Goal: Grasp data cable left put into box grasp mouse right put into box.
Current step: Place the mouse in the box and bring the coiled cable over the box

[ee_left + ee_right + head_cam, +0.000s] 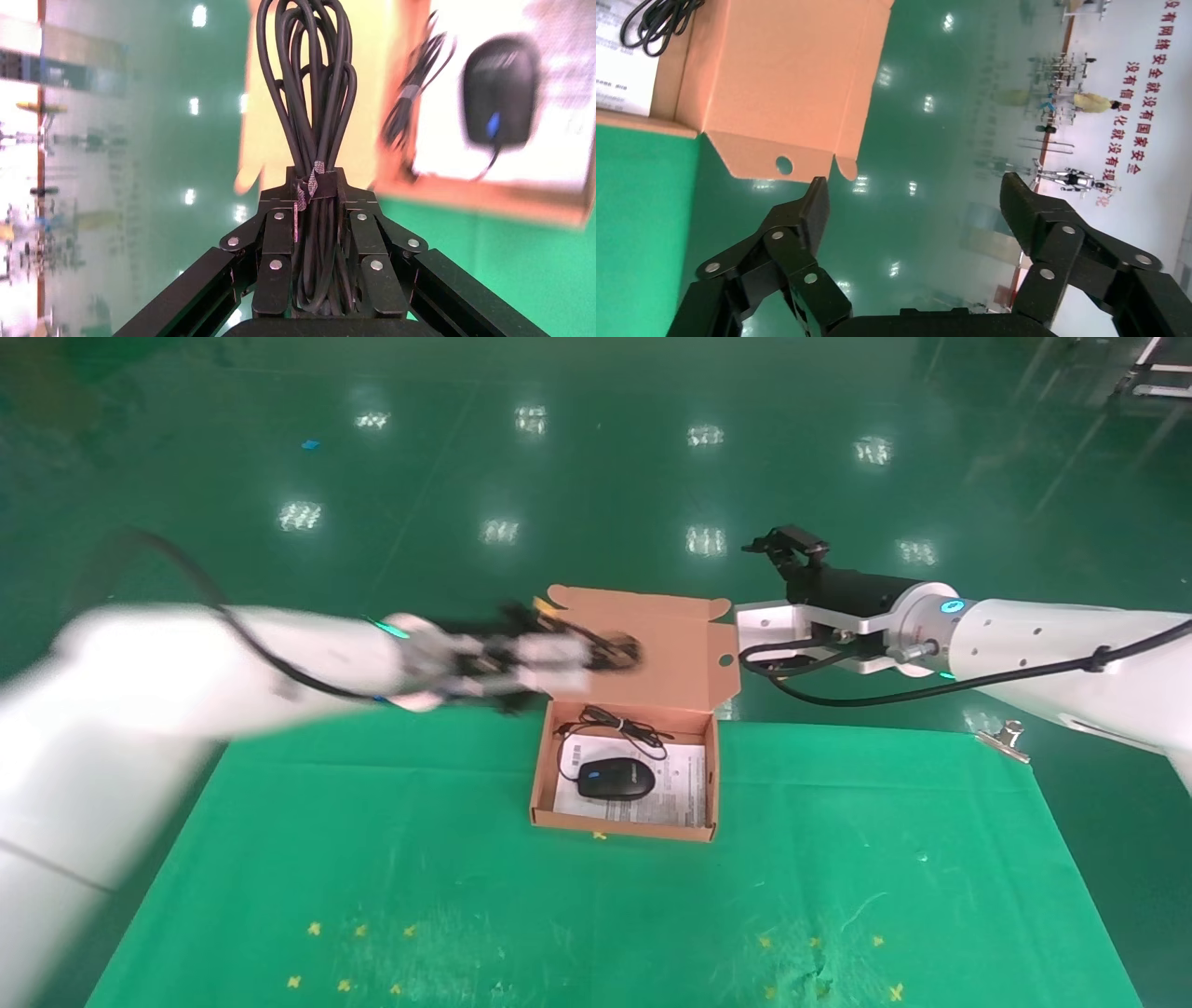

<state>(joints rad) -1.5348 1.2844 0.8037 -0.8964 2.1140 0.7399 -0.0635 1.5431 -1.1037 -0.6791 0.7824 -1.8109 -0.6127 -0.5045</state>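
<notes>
The box [622, 828] lies open on the green cloth, its lid [652, 654] folded back at the far side. The black mouse [615, 778] rests inside it on the white sheet, with its thin cord [619, 724] coiled behind it. My left gripper [582, 654] hovers over the lid's left part, shut on the data cable [621, 649]. In the left wrist view the cable bundle [309, 84] sticks out past the left gripper [314, 189], with the mouse [500, 91] beyond. My right gripper [787, 547] is open and empty, raised to the right of the lid [786, 77], as the right wrist view [912, 203] confirms.
A green cloth [596, 915] with small yellow marks covers the table. A metal clip [1004, 738] sits at its far right edge. Shiny green floor [596, 477] lies beyond the table. The lid's side flap has a round hole [784, 165].
</notes>
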